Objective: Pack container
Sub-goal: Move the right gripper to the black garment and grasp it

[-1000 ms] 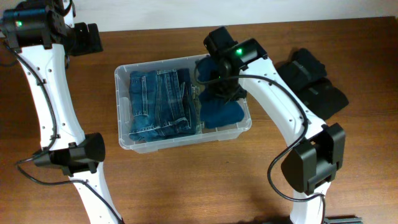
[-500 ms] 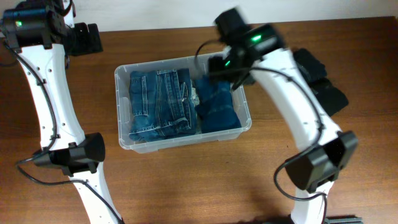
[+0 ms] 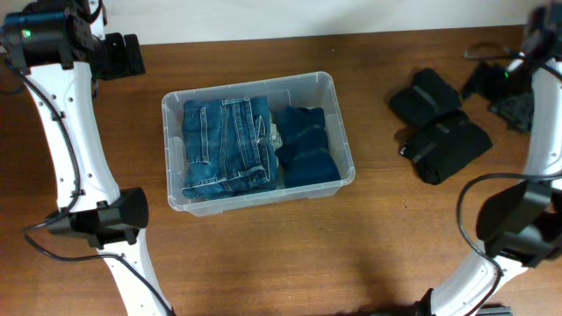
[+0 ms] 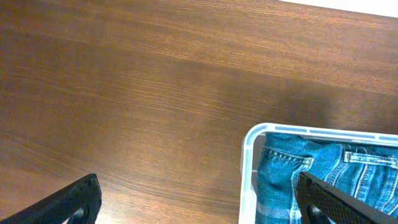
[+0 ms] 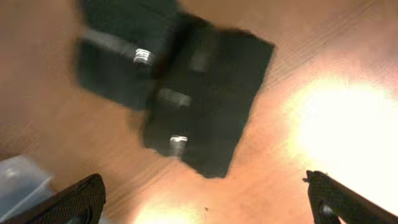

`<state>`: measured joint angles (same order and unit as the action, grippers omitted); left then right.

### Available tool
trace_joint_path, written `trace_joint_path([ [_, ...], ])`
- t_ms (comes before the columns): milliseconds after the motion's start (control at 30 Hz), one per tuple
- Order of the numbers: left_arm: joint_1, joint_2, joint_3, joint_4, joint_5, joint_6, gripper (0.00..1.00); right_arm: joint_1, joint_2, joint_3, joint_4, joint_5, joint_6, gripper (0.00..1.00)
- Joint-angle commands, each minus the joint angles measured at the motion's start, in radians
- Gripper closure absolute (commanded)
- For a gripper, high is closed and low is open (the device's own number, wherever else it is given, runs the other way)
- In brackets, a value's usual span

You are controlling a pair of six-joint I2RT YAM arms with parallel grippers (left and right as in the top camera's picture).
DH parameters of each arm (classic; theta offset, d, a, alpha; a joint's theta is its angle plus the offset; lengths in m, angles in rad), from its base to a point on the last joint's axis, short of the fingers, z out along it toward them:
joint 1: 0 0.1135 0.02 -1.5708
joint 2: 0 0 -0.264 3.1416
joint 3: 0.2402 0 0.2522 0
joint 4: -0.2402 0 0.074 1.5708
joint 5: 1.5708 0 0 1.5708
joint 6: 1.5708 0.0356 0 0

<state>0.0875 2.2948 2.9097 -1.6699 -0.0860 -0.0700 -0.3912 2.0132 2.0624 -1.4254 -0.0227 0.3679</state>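
I am reading the overhead view first: the container is sitting mid-table with its long axis running across the table from one arm's side to the other, and it is already holding folded jeans in its left part and a folded blue garment in its right part. Two black bundles are lying on the table well apart from the container, on the right arm's side. The right gripper is hovering just beyond them at the far right edge, so the bundles are lying between it and the container. In the right wrist view, which is blurred, the bundles are showing ahead of the right gripper, whose fingers are standing wide apart with nothing between them. The nearer bundle's long axis is running diagonally across the table in the overhead view, so I am judging that the wrist will need turning to close across the short side. The left gripper is parked beyond the container's far left corner. Its own view is showing only that corner of the container, and the left gripper is also spread wide and empty. I am therefore assigning the next pick to the right arm, as it is much the nearer one.
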Motion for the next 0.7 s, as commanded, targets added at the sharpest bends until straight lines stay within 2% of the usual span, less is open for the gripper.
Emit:
trace_joint_path([
  [0, 0.007, -0.011, 0.000, 0.012, -0.008, 0.018, 0.01, -0.050, -0.008, -0.192, 0.098, -0.043, 0.014, 0.04],
  [233, 0.007, -0.011, 0.000, 0.012, -0.008, 0.018, 0.01, -0.060, -0.008, -0.441, 0.375, -0.080, 0.003, 0.03],
  [433, 0.007, -0.011, 0.000, 0.010, -0.008, 0.019, 0.01, -0.013, -0.008, -0.507, 0.557, -0.128, -0.056, 0.00],
  [667, 0.007, -0.011, 0.000, 0.004, -0.008, 0.019, 0.01, 0.072, 0.017, -0.511, 0.611, -0.097, -0.095, 0.01],
])
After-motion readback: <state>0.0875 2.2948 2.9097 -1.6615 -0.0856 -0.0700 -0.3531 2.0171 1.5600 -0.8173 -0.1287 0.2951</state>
